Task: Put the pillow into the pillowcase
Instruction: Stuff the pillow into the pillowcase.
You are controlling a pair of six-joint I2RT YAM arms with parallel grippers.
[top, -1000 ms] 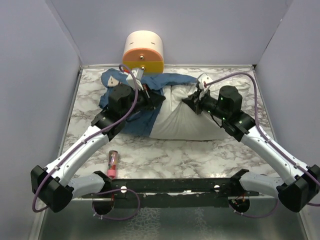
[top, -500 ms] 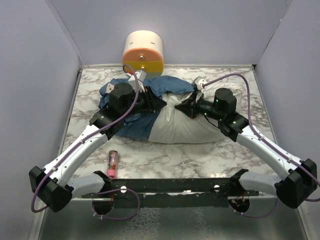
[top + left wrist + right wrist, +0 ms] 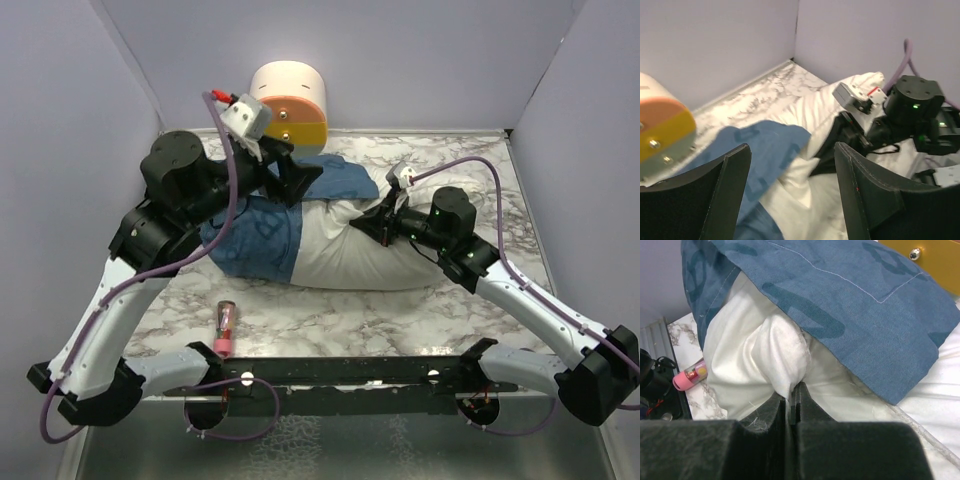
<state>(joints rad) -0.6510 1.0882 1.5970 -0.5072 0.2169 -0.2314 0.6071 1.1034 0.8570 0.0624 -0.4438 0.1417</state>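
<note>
Since a second ago the left gripper (image 3: 297, 180) has been raised off the cloth and drawn toward the rear left. Its jaws have been spread wide, and nothing is held between them. On the marble table (image 3: 330, 312) the pillow (image 3: 350, 255) is laid across the middle. Its left end is sheathed in the pillowcase (image 3: 255, 235), and a blue flap is draped over its top. A pinch of white pillow fabric is clamped in the right gripper (image 3: 792, 390), jaws almost together. A cream-and-orange cylinder (image 3: 290, 100) is set against the back wall. A pink tube (image 3: 226, 327) is seen near the front edge.
</note>
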